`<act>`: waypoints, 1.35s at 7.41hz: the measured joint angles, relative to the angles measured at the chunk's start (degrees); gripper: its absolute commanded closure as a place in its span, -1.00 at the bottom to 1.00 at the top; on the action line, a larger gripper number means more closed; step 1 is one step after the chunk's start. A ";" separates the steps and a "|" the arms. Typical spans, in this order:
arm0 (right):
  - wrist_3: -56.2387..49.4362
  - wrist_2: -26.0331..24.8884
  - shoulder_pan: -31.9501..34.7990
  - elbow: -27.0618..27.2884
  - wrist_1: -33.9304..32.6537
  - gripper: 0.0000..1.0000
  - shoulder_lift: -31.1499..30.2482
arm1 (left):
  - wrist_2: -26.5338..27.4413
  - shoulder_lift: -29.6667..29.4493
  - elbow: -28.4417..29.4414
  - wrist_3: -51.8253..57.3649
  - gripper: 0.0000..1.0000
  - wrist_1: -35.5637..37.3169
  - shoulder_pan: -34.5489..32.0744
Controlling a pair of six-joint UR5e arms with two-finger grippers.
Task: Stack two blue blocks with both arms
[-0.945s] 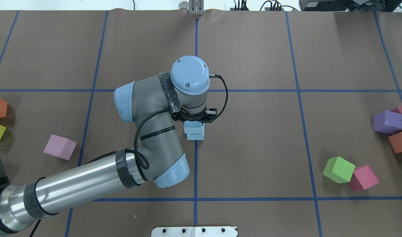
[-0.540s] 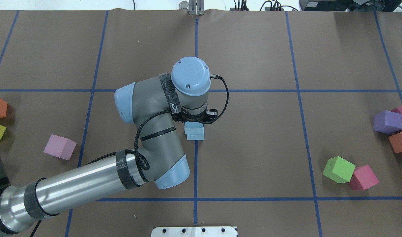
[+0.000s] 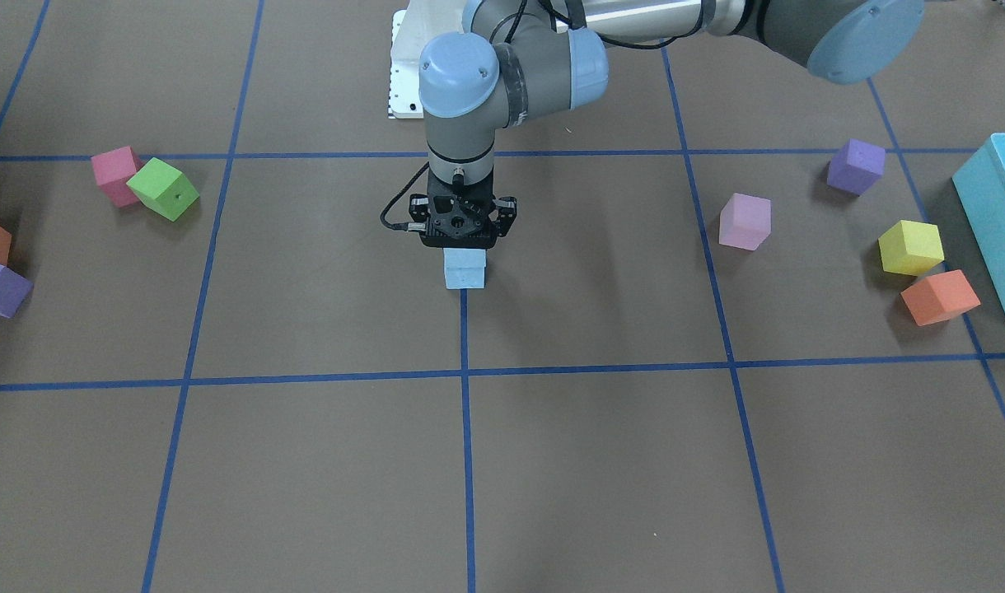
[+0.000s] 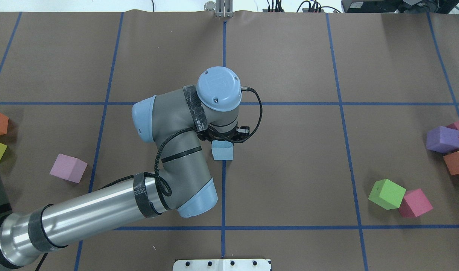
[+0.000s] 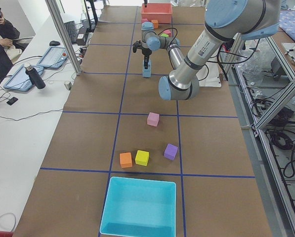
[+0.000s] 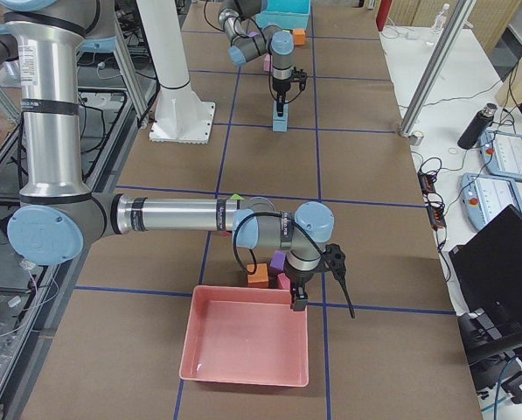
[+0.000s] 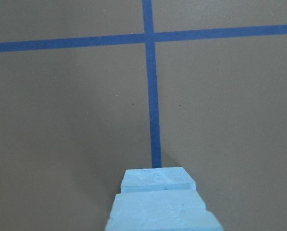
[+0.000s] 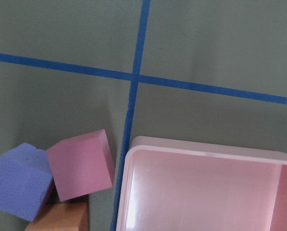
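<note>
While under left pincer, 2 blocks

Upper blue block cut off by wrist view's edge

A turquoise box sat at one end of the brown, blue-taped table. Just beyond the box's far rim an orange cube and a yellow cube lay side by side. A purple cube lay near them and a lilac cube farther on (none touched the box). At the table's end opposite the box stood a pink tray. Also well away from the box, a green cube leaned against a pink cube.
</note>
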 measured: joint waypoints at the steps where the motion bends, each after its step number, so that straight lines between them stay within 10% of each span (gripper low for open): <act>1: 0.00 0.00 0.00 0.00 0.00 -1.00 0.00 | 0.00 0.00 0.04 -0.01 0.09 -0.03 0.01; 5: -0.03 0.00 0.00 0.07 0.00 -1.00 0.00 | 0.05 0.07 0.10 -0.17 -0.95 -0.64 0.39; 10: -0.08 0.09 0.00 0.32 0.00 -1.00 -0.08 | -3.08 0.39 -5.43 0.28 -0.96 2.78 -2.57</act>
